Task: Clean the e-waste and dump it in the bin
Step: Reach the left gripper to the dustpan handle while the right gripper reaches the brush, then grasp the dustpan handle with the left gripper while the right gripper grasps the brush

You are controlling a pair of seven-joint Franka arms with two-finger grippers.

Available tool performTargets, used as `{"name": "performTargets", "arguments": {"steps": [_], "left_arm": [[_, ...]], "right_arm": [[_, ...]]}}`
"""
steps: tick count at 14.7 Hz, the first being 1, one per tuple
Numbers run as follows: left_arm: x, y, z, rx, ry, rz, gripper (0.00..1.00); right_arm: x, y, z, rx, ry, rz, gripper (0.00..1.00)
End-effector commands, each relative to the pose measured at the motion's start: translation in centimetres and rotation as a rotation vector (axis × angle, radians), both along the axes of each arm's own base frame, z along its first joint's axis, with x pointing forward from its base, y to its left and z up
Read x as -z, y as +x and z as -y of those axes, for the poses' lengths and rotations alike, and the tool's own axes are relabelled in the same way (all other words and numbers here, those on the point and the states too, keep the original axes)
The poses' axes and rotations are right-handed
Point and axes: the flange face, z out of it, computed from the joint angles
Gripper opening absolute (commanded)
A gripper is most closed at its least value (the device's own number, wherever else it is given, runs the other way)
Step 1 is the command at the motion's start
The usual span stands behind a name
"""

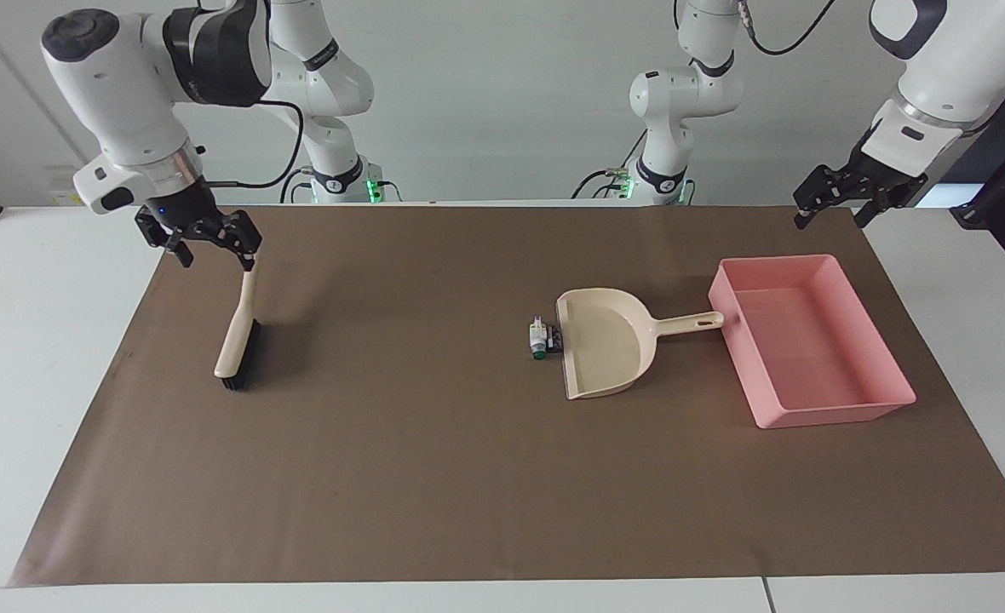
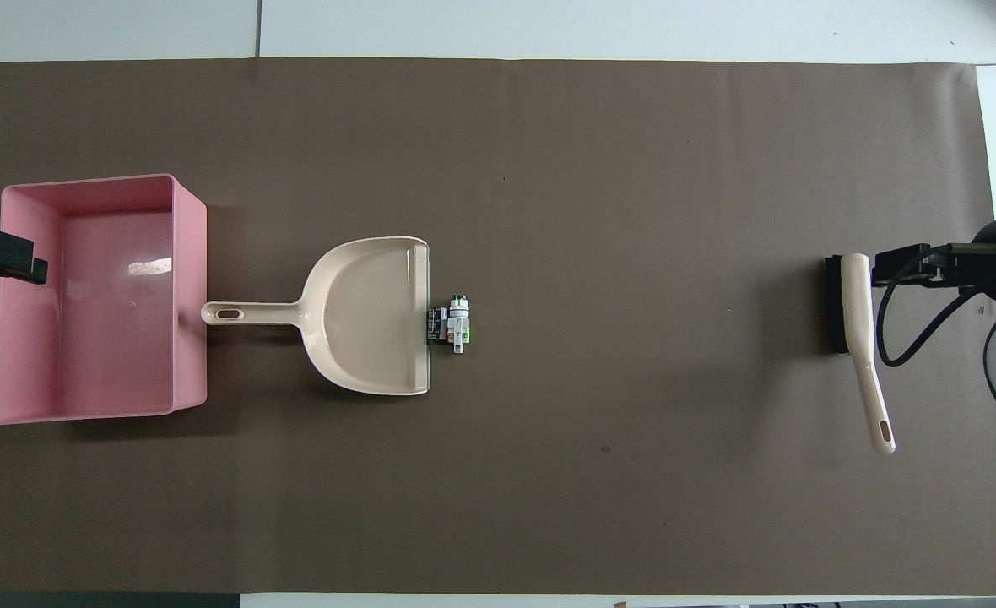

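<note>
Hovering by the bristle end of the brush, your right hand has its fingers spread apart and grips nothing. Your left hand waits up in the air, over the bin's outer side near its middle, fingers apart too, holding nothing.

I think you are right at the start. Nothing is swept yet. The brush lies flat on the brown mat toward the right arm's end. You have to grab it, push the bits into the dustpan, then tip the dustpan into the bin.

The e-waste is a tiny pile on the mat, touching or just beside the flat open lip of the dustpan. One bit is white with a green end, and a small dark block sits next to it. The dustpan handle points at the bin and nearly touches it. The pink bin has nothing in it.
</note>
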Motion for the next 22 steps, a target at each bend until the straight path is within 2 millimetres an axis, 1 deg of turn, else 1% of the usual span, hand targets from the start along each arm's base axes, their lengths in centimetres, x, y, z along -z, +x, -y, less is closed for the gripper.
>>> {"name": "performTargets", "arguments": {"steps": [1,2,3,4,6,7,8,9,10,12,13,14,15,16,19,20,22], "left_arm": [[0.1,-0.4,-0.3,-0.011,0.009,-0.002,0.99],[0.1,-0.7,-0.3,-0.012,0.009,-0.019,0.99],[0.3,-0.7,0.0,-0.008,0.009,-0.025,0.99],[0.2,-0.7,0.4,0.001,0.009,-0.021,0.99],[0.3,-0.6,0.7,0.042,0.007,-0.011,0.98],[0.5,-0.5,0.8,0.097,0.005,0.002,0.98],[1.4,-0.3,1.0,0.16,0.003,0.038,0.98],[1.5,-0.4,1.6,0.222,0.005,0.089,0.98],[2.2,-0.4,2.5,0.281,0.006,0.104,0.98],[2.9,-1.0,3.2,0.428,0.004,0.096,0.98],[3.4,-1.2,4.4,0.519,0.002,0.091,0.98],[4.3,-1.2,5.5,0.585,-0.001,0.084,0.98],[5.7,-1.5,6.6,0.635,-0.006,0.067,0.98],[6.7,-1.5,7.3,0.711,-0.007,0.071,0.98],[9.4,-1.8,9.7,1.111,-0.013,0.08,0.97],[10.4,-2.1,10.8,1.206,-0.018,0.069,0.97],[12.4,-2.5,12.2,1.254,-0.027,0.037,0.96]], "right_arm": [[5.1,-3.2,1.6,-0.009,0.006,-0.04,0.99],[7.1,-3.7,2.5,-0.007,0.009,-0.04,0.99],[9.0,-4.2,2.9,-0.017,0.009,-0.034,0.99],[10.5,-4.8,3.3,-0.039,0.01,-0.029,0.99],[12.9,-6.1,5.2,-0.064,0.02,-0.039,0.99],[14.3,-6.8,5.7,-0.068,0.021,-0.032,0.99],[15.4,-7.4,5.9,-0.066,0.022,-0.03,0.99],[15.9,-7.6,6.0,-0.062,0.023,-0.032,0.99],[16.2,-7.8,6.3,-0.054,0.027,-0.039,0.99],[16.9,-8.3,6.1,-0.038,0.052,-0.052,0.99],[16.9,-8.4,6.0,-0.037,0.055,-0.058,0.99],[17.0,-8.4,6.0,-0.038,0.056,-0.061,0.98],[17.0,-8.6,5.9,-0.039,0.059,-0.071,0.98],[17.0,-8.8,5.9,-0.045,0.063,-0.086,0.96],[17.3,-9.3,6.0,-0.082,0.073,-0.107,0.93],[17.3,-9.4,6.1,-0.079,0.073,-0.107,0.92],[17.4,-9.4,6.1,-0.077,0.073,-0.107,0.89]]}}
